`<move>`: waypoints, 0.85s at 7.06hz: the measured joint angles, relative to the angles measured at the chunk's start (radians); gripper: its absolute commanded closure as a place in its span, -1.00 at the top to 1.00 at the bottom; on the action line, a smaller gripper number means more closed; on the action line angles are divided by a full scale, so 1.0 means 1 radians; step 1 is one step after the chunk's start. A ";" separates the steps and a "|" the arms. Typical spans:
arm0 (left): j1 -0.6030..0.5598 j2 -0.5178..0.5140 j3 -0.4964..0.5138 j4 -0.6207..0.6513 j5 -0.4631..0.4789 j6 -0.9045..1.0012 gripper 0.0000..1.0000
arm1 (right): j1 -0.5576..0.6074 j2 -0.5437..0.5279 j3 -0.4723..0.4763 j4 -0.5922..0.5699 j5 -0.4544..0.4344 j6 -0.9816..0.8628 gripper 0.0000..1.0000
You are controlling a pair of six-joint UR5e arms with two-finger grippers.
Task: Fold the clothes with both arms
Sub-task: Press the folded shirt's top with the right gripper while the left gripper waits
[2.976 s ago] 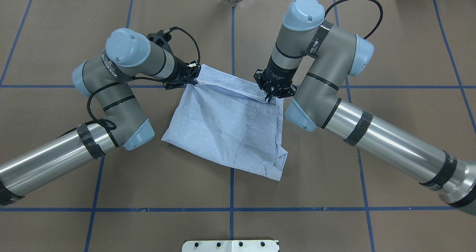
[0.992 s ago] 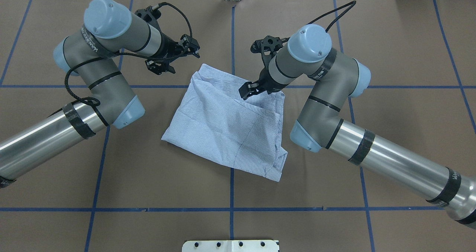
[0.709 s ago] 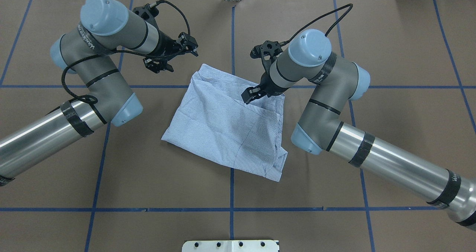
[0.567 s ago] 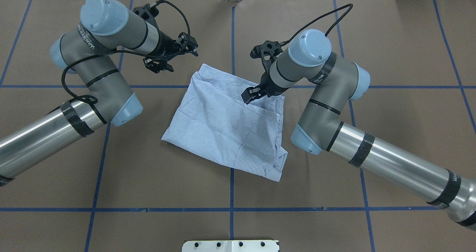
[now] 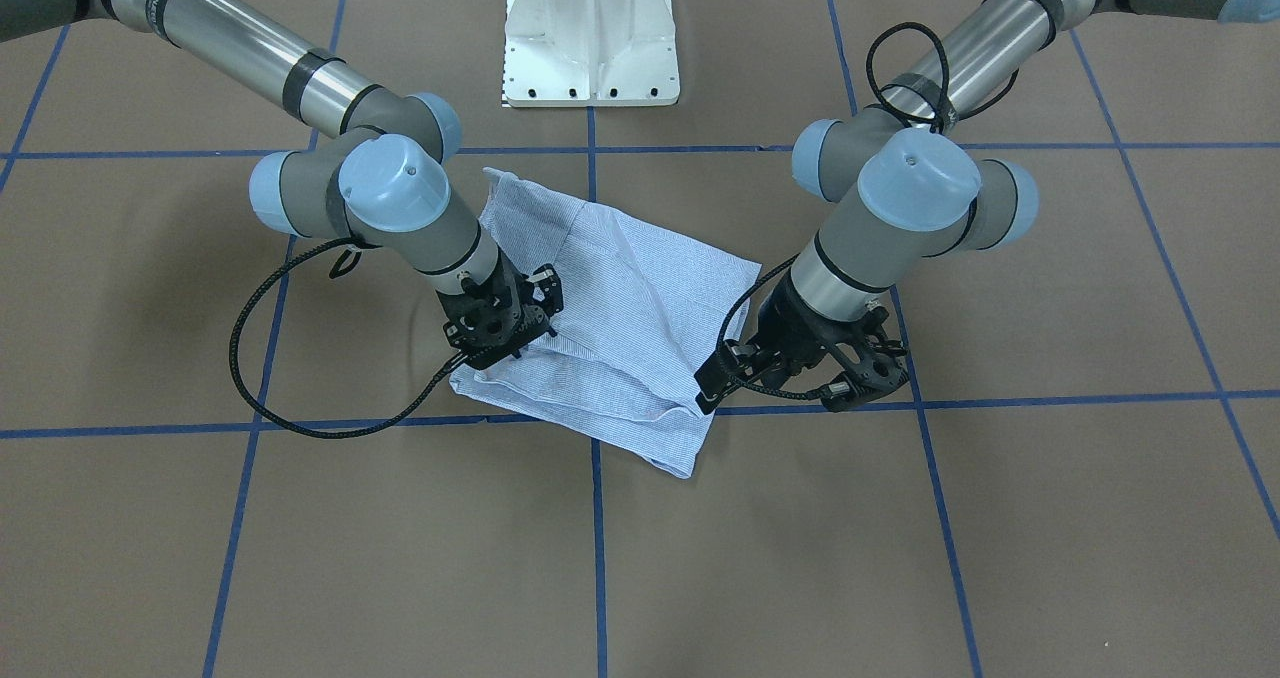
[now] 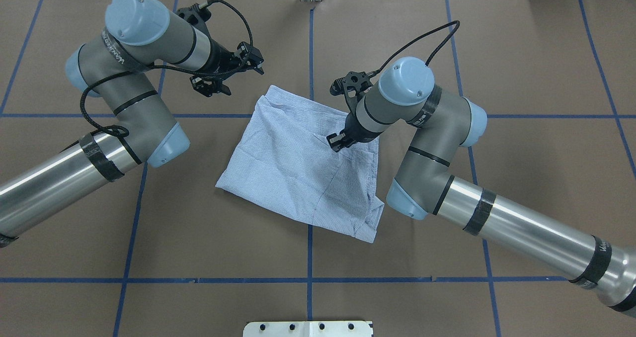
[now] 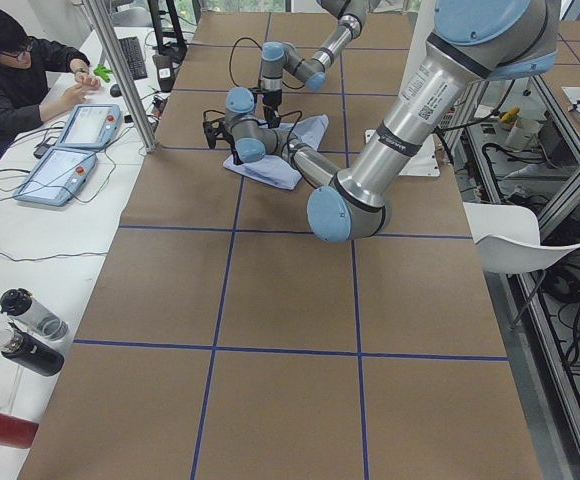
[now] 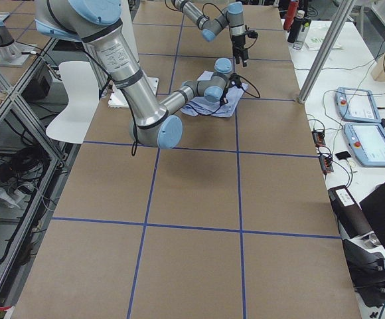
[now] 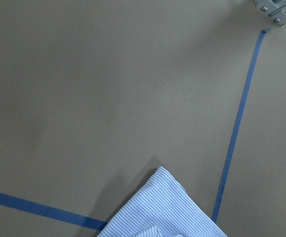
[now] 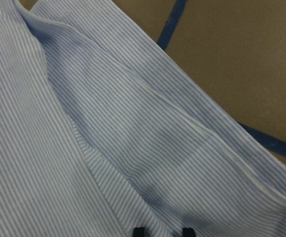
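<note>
The light blue-and-white striped shirt [image 6: 298,168] lies folded into a rough square at the table's middle; it also shows in the front-facing view [image 5: 620,308]. My left gripper [image 6: 232,74] is open and empty, raised above the bare table just beyond the shirt's far left corner. In the front-facing view the left gripper [image 5: 712,388] hangs beside the shirt's edge. The left wrist view shows only that corner of the shirt [image 9: 162,212]. My right gripper [image 6: 338,142] is over the shirt's far right part, close above the cloth. Its fingertips [image 10: 139,231] stand slightly apart with nothing between them.
The table is covered in brown paper [image 6: 447,53] with a blue tape grid. The white pedestal base [image 5: 590,48] stands at the robot's side. An operator [image 7: 20,70] sits at a side desk with teach pendants [image 7: 70,150] and bottles [image 7: 30,330].
Both grippers have let go of the shirt's far edge and opened. The left gripper rose and drew back to the far left. The right gripper moved inward and lower over the shirt.
</note>
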 measured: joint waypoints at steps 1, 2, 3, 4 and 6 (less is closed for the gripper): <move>-0.002 0.000 0.000 0.000 0.000 0.000 0.98 | -0.004 -0.003 0.000 0.000 0.000 0.000 -0.89; -0.003 0.000 0.000 0.000 0.000 0.000 0.98 | -0.006 -0.004 0.000 0.000 -0.001 -0.001 -1.00; -0.004 0.000 0.000 0.000 0.000 0.000 0.98 | -0.006 -0.004 0.000 0.002 0.000 -0.001 -1.00; -0.006 -0.001 0.000 0.000 -0.001 0.000 0.98 | -0.002 -0.005 0.002 0.003 0.001 -0.002 -1.00; -0.010 0.000 0.000 0.001 -0.002 -0.001 0.98 | 0.022 -0.003 0.019 0.003 0.017 0.000 -1.00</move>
